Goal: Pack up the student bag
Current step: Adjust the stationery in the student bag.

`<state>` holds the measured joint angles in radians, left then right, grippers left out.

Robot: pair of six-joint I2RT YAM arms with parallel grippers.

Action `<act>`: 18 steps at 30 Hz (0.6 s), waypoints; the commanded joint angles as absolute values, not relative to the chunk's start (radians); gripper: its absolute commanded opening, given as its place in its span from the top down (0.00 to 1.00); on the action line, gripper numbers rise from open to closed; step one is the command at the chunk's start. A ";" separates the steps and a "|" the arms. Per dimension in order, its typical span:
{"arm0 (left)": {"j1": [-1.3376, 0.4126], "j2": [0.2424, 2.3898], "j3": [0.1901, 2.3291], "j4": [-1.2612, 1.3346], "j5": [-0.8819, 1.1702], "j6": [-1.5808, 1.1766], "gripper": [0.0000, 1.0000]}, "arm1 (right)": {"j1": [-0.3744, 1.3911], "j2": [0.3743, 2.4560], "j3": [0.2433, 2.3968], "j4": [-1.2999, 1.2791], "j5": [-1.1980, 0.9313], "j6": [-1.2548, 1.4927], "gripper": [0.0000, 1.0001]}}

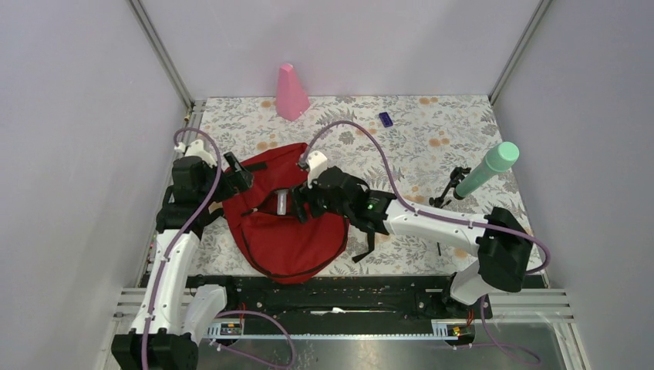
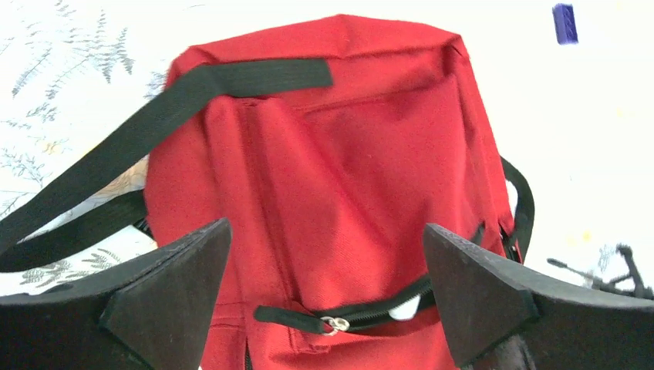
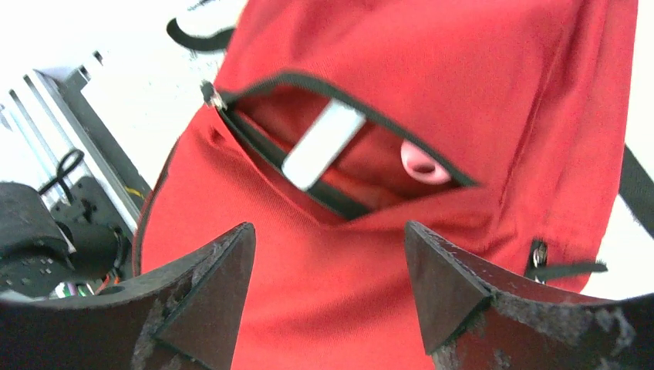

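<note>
Top view: you have the student bag [image 1: 293, 239], dark red, lying flat on the floral bench [image 1: 432, 139] at its near-left part, just ahead of the arm bases. Your left pincer [image 1: 239, 181] sits at the bag's far-left corner; your right pincer [image 1: 297, 202] hangs over the bag's middle, above a dark slit in the fabric. Also on the bench: one pink cone [image 1: 291, 92] upright at the far edge, one small blue block [image 1: 385, 119] to the cone's right, and one green cylinder [image 1: 486, 169] tilted on a black stand [image 1: 447, 193] at the right, all well apart from the bag. Left wrist view: your left pincer stands wide open with nothing between its jaws; the bag fills the frame below it. One black strap [image 2: 154, 123] runs across the bag's upper left, and a silver zipper pull [image 2: 335, 324] lies between the fingertips' line on a partly open black zipper. Right wrist view: your right pincer is open too and grips nothing. Under it the bag's pocket [image 3: 347, 166] gapes, and inside you see one white flat item [image 3: 322, 145] lying slantwise and one pink item [image 3: 423, 162] beside it, partly hidden by the upper lip.
</note>
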<state>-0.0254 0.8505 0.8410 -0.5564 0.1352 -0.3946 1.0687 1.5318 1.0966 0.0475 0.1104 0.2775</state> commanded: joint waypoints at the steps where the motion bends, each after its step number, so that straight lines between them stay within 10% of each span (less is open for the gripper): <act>1: 0.056 0.835 0.777 -0.444 0.144 -0.485 0.01 | 1.069 1.580 1.229 0.114 0.075 0.196 0.23; 18: 0.259 0.846 0.643 -0.336 0.161 -0.642 0.01 | 1.095 1.983 1.701 -0.072 -0.429 -0.206 0.27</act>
